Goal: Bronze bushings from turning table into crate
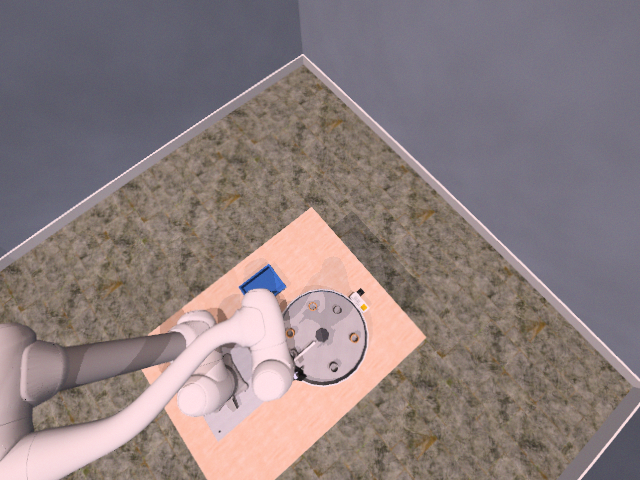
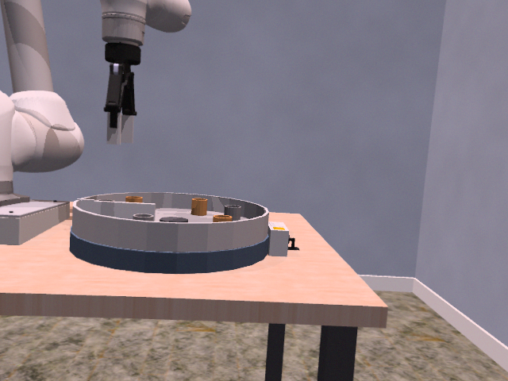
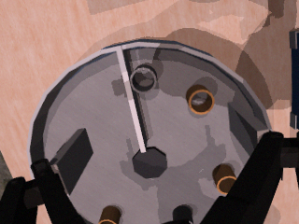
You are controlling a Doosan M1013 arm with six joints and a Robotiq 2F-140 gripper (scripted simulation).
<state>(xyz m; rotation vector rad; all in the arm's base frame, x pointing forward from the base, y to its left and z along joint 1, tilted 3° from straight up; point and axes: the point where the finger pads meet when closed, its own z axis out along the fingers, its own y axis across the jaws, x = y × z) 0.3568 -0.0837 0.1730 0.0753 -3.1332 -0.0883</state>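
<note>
Wooden table (image 1: 385,330) (image 2: 197,282) (image 3: 28,61), turning table (image 1: 363,338) (image 2: 170,237) (image 3: 35,126) on it, blue crate (image 1: 264,281) near, arm's base plate (image 1: 220,432) (image 2: 9,233).

Light falls bright and warm on the tabletop (image 1: 382,335) (image 2: 172,282) (image 3: 28,84), while the walls (image 1: 465,129) (image 2: 286,102) stay dim. Hard-edged shadows lie beside and inside the turning table (image 1: 368,335) (image 2: 172,237) (image 3: 42,103). Outlines look slightly jagged, with faint grain on the walls.
</note>
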